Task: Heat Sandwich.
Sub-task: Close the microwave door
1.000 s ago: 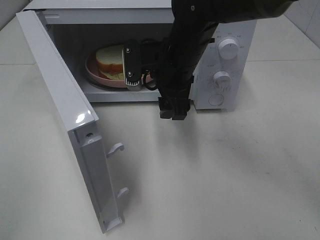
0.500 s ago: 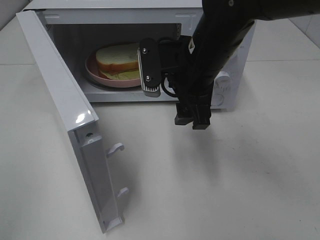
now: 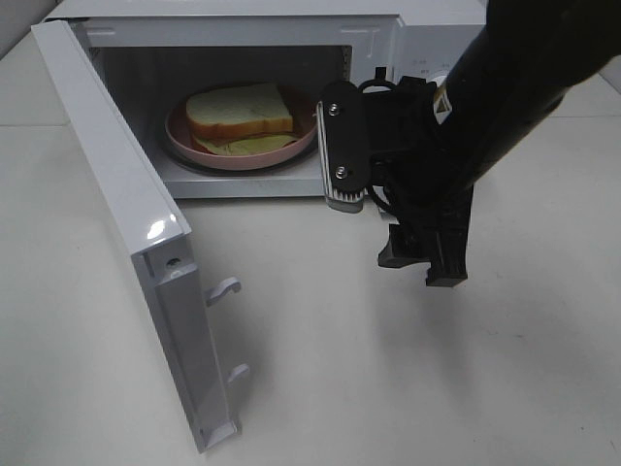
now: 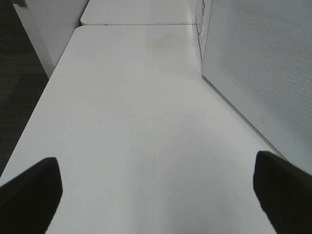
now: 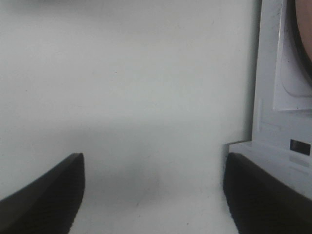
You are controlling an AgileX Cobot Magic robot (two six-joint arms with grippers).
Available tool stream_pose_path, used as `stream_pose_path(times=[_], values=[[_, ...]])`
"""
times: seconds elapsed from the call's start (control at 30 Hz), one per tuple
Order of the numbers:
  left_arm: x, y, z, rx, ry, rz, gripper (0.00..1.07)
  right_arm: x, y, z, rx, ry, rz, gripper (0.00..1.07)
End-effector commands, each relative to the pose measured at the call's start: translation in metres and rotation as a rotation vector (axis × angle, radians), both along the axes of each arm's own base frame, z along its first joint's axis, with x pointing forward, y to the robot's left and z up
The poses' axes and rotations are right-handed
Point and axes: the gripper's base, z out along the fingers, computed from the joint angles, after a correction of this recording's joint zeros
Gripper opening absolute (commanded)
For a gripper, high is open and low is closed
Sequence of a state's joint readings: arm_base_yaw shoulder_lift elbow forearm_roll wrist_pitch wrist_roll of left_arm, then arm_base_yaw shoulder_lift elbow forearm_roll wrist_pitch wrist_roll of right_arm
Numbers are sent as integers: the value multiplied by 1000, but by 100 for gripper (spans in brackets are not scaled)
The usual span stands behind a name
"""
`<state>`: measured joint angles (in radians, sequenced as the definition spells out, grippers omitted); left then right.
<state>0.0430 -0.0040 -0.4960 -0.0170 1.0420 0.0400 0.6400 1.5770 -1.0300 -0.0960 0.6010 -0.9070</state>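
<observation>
Right gripper [image 3: 424,260] hangs spread and empty, the sandwich [image 3: 240,110] sitting in its pink dish [image 3: 179,136] inside the microwave [image 3: 243,29], beyond it to its left: I'd swing the open door [image 3: 116,184] shut with a smooth push near its free edge.

My right claw [image 3: 422,264] is matt black plastic, with a silver, metal-looking plate [image 3: 344,160] above it. At the frame's left, the white microwave door [image 3: 116,194] shines glossy. The pale tabletop [image 3: 388,369] looks smooth and matt.

High view down onto the open microwave [image 3: 243,29] and table [image 3: 388,388]; both wrist views close over the same table.
</observation>
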Motion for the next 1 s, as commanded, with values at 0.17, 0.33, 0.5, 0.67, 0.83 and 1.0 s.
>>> stream_pose_path(times=[0.17, 0.33, 0.5, 0.67, 0.83, 1.0], values=[[-4, 0, 0, -2, -34, 2, 99, -25, -18, 4, 33, 0, -54, 76], [-4, 0, 0, -2, -34, 2, 99, -41, -30, 8, 59, -6, -90, 76], [-4, 0, 0, -2, -34, 2, 99, -54, -40, 11, 81, -11, -121, 76], [-4, 0, 0, -2, -34, 2, 99, -66, -49, 13, 102, -16, -148, 76], [-4, 0, 0, -2, -34, 2, 99, -78, -57, 18, 153, -24, -215, 76], [-4, 0, 0, -2, -34, 2, 99, -89, -66, 23, 197, -33, -265, 76]])
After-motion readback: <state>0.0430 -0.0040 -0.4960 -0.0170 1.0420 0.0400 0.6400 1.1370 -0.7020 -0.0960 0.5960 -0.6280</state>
